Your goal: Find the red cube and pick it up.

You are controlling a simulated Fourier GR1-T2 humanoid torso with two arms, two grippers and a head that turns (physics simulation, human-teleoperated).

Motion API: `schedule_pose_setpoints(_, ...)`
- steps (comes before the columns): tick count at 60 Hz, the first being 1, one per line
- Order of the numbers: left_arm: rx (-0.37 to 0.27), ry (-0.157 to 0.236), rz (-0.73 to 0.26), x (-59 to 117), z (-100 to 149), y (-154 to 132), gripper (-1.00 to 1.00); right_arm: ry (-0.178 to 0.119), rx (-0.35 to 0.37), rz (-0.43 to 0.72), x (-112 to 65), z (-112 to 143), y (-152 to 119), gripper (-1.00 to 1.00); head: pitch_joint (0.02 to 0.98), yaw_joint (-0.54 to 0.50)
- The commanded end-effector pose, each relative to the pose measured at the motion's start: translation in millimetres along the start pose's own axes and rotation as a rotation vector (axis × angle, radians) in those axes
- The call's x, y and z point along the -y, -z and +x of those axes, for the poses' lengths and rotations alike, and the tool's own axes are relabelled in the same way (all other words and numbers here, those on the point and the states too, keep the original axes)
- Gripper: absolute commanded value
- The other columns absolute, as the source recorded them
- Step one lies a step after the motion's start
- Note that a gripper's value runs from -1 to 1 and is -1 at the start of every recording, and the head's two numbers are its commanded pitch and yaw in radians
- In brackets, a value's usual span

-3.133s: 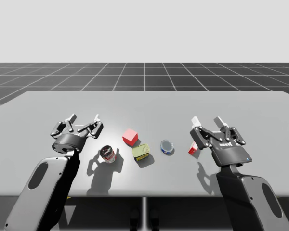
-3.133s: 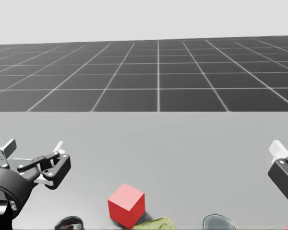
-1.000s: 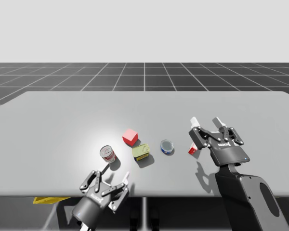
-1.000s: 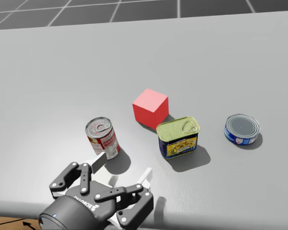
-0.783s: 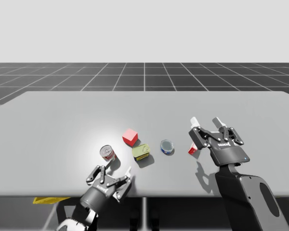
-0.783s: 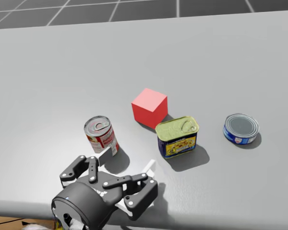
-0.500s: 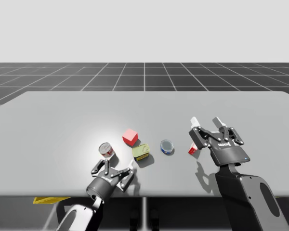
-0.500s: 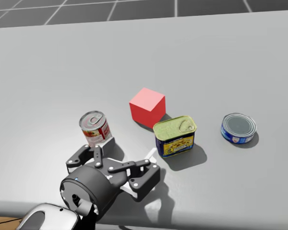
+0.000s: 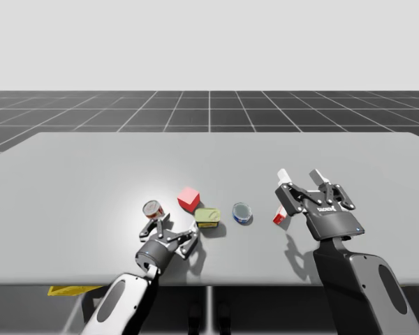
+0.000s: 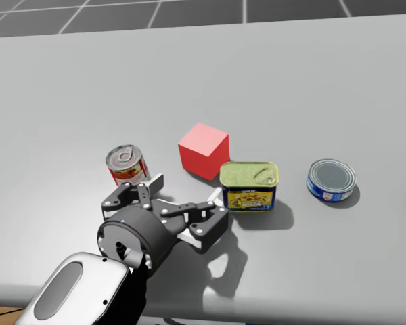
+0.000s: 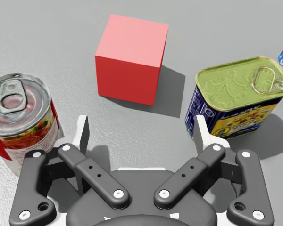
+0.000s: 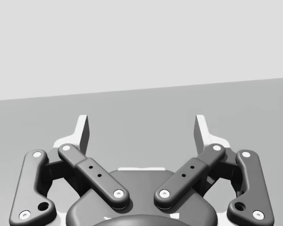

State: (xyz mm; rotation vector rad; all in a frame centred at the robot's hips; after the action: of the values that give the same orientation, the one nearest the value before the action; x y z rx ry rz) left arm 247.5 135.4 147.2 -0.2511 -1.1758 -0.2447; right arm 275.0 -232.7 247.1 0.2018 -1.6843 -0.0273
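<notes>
The red cube (image 9: 188,199) (image 10: 203,151) sits on the grey table (image 9: 77,174). In the left wrist view the cube (image 11: 131,59) lies straight ahead of my left gripper (image 11: 141,132), a short gap away. My left gripper (image 9: 177,225) (image 10: 186,189) is open and low over the table, with one finger (image 11: 81,134) by the red-labelled can and the other by the olive tin. My right gripper (image 9: 299,176) (image 12: 141,129) hangs open at the right, holding nothing.
A red-labelled can (image 9: 153,209) (image 11: 19,117) stands left of the cube. An olive-topped rectangular tin (image 9: 209,216) (image 11: 238,96) stands to its right, then a flat blue can (image 9: 242,212) (image 10: 331,179). A small red and white object (image 9: 280,218) lies beside my right arm.
My left gripper has come forward from the table's near edge toward the cube, between can and tin. The can has slid a little farther away. Early on my head turned downward. My right arm is still.
</notes>
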Motion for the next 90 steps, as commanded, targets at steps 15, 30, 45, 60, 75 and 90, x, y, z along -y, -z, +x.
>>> schedule_pose_setpoints(15,-0.001,0.055,0.021,4.0,14.5,34.8,-1.00,0.002,0.002,-0.004,2.3,1.1,0.3,-1.00,0.826,0.13)
schedule_pose_setpoints(30,-0.008,0.063,0.045,0.7,18.7,53.6,-1.00,0.003,0.003,-0.006,3.1,1.4,0.6,-1.00,0.830,0.12)
schedule_pose_setpoints(45,-0.016,0.064,0.071,-5.9,21.7,66.2,-1.00,0.002,0.002,-0.006,3.7,1.1,0.5,-1.00,0.832,0.12)
schedule_pose_setpoints(60,-0.041,0.055,0.060,-5.3,19.7,74.3,-0.91,0.003,0.002,-0.008,4.3,1.2,0.8,-1.00,0.831,0.11)
schedule_pose_setpoints(75,-0.070,0.056,0.033,-3.3,9.1,68.3,1.00,0.004,0.003,-0.009,4.6,1.4,0.3,-1.00,0.808,0.11)
schedule_pose_setpoints(90,-0.070,0.058,0.017,-1.1,7.5,67.5,1.00,0.004,0.003,-0.012,5.5,1.5,1.3,-1.00,0.641,0.12)
